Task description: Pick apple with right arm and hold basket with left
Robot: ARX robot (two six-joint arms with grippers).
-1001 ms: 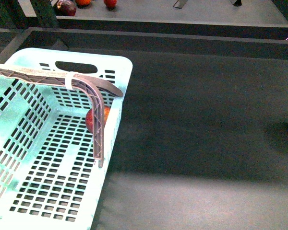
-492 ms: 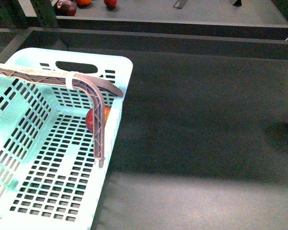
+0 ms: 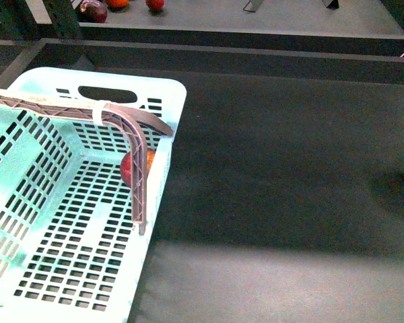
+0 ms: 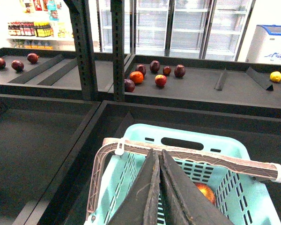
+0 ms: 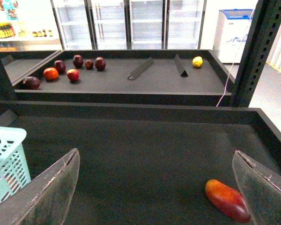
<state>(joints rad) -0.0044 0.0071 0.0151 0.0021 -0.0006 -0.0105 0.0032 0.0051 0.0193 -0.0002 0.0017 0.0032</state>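
Mint-green plastic fills the near left of the front view, where the basket (image 3: 67,222) sits on the dark mat (image 3: 276,202) with its slotted floor and walls open to sight. Along its right-hand wall runs its handle, a curved lattice bar banded in white; in the left wrist view the left gripper's two dark pads (image 4: 145,197) are seen pressed together, with nothing clearly visible between them, so it is not clear whether they hold the basket. Just behind that handle, in the basket's far right corner, the apple (image 3: 136,168) is seen resting on the floor: small, round, red with a yellow-orange blush, and partly hidden by the lattice. The right gripper (image 5: 154,187) is held wide apart and empty over the bare mat, well away from the basket, with an elongated red-orange fruit (image 5: 227,200) near its right pad. The holding step would be done well by holding the handle steady with the left gripper so the basket is not tipped or dragged. Farther off, dark and red fruit (image 5: 72,69) lies on the rear shelf.
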